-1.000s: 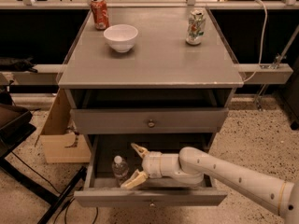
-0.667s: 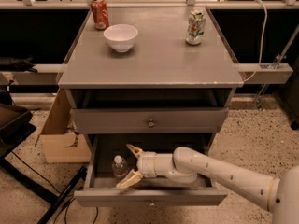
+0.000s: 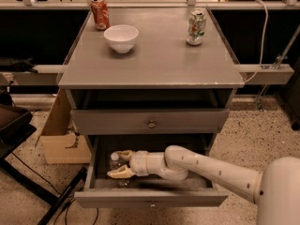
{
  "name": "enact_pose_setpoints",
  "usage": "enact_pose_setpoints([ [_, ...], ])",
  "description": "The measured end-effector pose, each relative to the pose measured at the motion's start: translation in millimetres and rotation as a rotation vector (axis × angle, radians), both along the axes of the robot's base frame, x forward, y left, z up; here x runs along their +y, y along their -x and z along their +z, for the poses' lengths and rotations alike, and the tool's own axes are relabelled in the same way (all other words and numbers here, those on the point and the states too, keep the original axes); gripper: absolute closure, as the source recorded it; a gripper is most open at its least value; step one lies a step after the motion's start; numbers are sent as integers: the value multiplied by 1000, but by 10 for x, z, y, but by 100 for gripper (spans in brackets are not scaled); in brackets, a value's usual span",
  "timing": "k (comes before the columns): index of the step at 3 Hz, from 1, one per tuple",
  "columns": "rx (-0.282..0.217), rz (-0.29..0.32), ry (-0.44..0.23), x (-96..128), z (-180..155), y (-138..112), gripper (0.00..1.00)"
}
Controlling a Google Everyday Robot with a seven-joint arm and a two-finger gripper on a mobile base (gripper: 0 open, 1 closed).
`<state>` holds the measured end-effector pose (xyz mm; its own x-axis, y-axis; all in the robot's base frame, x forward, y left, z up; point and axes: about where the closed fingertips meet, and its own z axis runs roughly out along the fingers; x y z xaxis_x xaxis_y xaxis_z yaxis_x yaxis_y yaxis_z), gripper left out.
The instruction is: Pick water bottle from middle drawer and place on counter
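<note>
The water bottle (image 3: 114, 161), clear with a white cap, stands at the left of the open middle drawer (image 3: 150, 197). My gripper (image 3: 115, 163) reaches into the drawer from the right on a white arm. Its tan fingers (image 3: 123, 173) lie on either side of the bottle, close to it and still a little apart. The bottle stands on the drawer floor. The grey counter (image 3: 154, 64) is the cabinet's top, above a shut knobbed drawer (image 3: 151, 121).
On the counter stand a red soda can (image 3: 100, 13) at the back left, a white bowl (image 3: 121, 37) beside it and a white-green can (image 3: 196, 27) at the back right. A cardboard box (image 3: 58, 135) sits on the floor left of the cabinet.
My gripper has moved left along the drawer until its fingers straddle the bottle, and the gap between the fingers has narrowed. The bottle has moved slightly.
</note>
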<state>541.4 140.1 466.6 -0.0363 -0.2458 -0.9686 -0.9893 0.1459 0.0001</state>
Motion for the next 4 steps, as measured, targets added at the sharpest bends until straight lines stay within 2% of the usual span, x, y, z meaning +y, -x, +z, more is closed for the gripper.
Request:
enact_pose_setpoints([
  [1, 0, 2, 0, 15, 2, -2, 61],
  [2, 3, 7, 6, 2, 52, 27, 91],
  [3, -2, 42, 24, -104, 618, 160, 100],
  [4, 66, 97, 5, -136, 1473, 467, 100],
])
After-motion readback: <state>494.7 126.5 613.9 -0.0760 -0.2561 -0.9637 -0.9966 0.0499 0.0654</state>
